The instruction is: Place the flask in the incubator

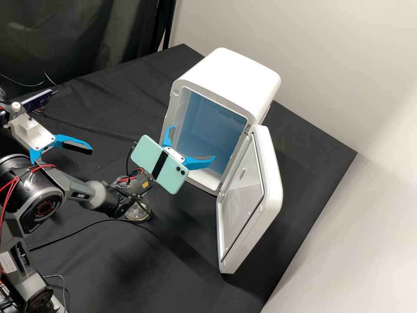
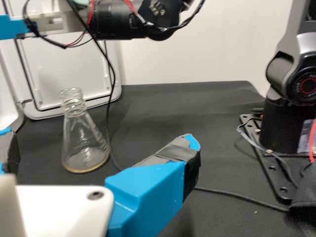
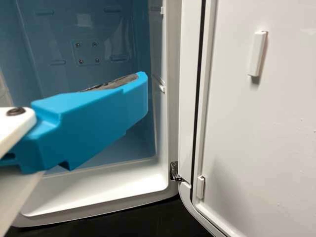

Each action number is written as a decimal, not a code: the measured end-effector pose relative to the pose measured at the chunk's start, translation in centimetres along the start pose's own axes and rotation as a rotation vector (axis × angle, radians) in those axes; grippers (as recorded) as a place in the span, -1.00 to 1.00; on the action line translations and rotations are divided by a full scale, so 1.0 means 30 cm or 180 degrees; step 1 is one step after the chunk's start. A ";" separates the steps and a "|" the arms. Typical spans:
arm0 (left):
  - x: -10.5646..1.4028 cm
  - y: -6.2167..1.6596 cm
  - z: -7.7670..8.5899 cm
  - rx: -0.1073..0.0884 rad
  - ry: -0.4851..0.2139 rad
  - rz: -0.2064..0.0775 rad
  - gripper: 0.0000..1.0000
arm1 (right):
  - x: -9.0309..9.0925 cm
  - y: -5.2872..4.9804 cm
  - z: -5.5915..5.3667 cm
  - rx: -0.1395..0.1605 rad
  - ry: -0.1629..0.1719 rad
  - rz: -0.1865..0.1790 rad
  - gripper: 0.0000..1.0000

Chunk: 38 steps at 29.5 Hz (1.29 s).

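Plainly: Grippers Empty, Flask on the Table

The right gripper (image 1: 186,148) hung at the mouth of the open incubator (image 1: 226,82), centre frame, fingers spread wide and holding nothing. The left gripper (image 1: 58,150), at the left edge, was likewise spread and empty. The flask (image 1: 138,211) stood upright on the table (image 1: 130,269), lower left of centre, beneath the right arm.

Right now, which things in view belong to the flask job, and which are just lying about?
Job: flask; incubator, its door open; right claw, open at its mouth.
Lying about: loose cable on the bench; black curtain.
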 end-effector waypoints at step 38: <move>-0.143 -0.028 -0.099 -0.0100 0.0208 -0.0063 1.00 | 0.000 0.000 0.000 0.0000 0.0000 0.0000 1.00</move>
